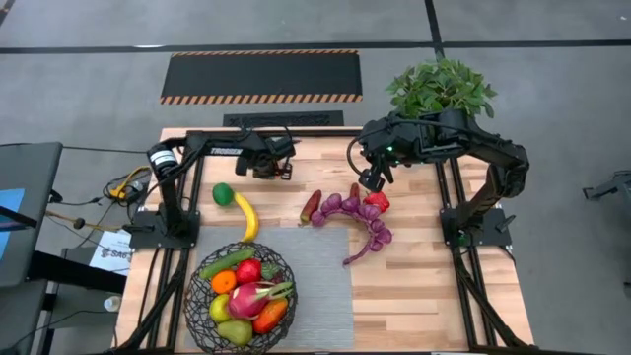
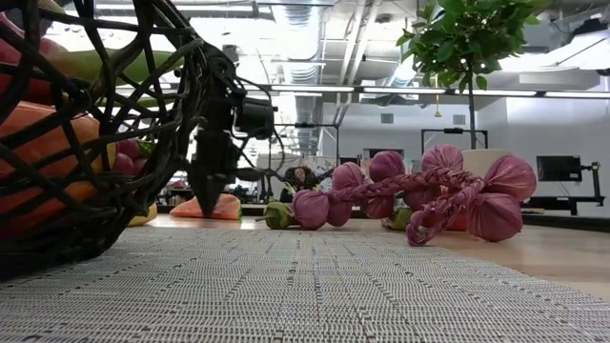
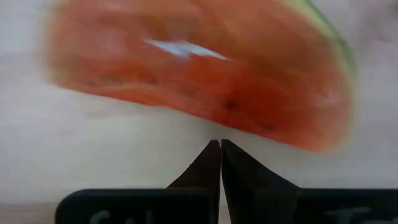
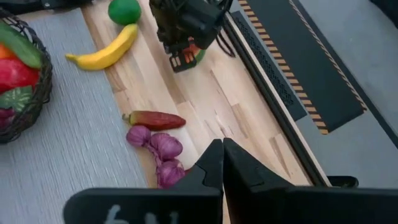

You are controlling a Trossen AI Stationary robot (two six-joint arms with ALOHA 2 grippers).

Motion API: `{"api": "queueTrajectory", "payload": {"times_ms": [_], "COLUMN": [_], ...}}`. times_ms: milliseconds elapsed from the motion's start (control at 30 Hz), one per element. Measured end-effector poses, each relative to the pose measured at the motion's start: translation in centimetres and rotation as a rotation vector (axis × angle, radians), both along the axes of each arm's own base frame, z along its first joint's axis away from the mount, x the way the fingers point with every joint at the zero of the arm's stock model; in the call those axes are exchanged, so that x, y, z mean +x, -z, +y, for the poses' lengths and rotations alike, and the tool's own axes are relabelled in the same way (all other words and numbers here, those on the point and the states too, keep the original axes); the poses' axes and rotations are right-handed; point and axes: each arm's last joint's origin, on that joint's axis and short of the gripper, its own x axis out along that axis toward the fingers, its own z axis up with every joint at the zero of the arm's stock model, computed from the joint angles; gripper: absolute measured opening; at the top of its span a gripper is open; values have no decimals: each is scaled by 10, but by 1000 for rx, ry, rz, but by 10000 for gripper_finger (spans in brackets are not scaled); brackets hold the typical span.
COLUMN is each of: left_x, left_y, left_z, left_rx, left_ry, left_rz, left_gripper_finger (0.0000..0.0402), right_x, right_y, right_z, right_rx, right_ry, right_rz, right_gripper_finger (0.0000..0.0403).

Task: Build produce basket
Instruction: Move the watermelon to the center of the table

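Note:
The black wire basket [image 1: 194, 296] stands near the table's left front, holding several toy fruits and vegetables. A watermelon slice [image 3: 199, 68] lies flat on the wood at the far left. My left gripper [image 3: 221, 144] points down over it, shut, its tips at the slice's near edge. A green lime [image 1: 223, 194], a yellow banana [image 1: 246, 217], a red chili [image 1: 311, 207], a purple onion braid [image 1: 363, 225] and a red pepper [image 1: 377, 202] lie loose on the table. My right gripper [image 4: 222, 143] hangs shut and empty, high above the braid. My left gripper comes from above with its fingers shut, their tips at the rim of the watermelon slice's red face [image 3: 249, 127]. The slice lies flat on the table. I cannot tell whether the tips touch it.
A grey woven mat [image 1: 320, 286] covers the table's front middle, beside the basket. A leafy plant [image 1: 441, 87] stands at the far right corner. A black and yellow striped floor mat [image 1: 261, 74] lies beyond the table's far edge.

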Motion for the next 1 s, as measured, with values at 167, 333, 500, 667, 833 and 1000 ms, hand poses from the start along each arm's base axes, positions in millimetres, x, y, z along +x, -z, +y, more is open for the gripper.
{"api": "queueTrajectory", "payload": {"times_ms": [167,333,500,667,833,1000], "left_x": [17,41,33,28,28,34], "left_y": [5,-27,-36,-36,-26,-17], "left_z": [-10,-27,-11,-2,5,3], "left_rx": [-32,68,261,299,303,249], "left_ry": [71,127,-18,-106,-165,-142], "left_rz": [-78,-170,-68,-60,-54,-57], "left_gripper_finger": [0,0,0,0,0,0], "right_x": [-1,-1,-1,-1,-1,-1], "right_y": [1,1,1,1,1,1], "right_z": [2,3,2,3,5,9], "right_rx": [1,-4,-5,-5,-5,-6], "right_ry": [-6,-15,-15,-20,-25,-40], "right_rz": [16,15,15,16,17,20], "right_gripper_finger": [14,17,15,14,19,17]}}
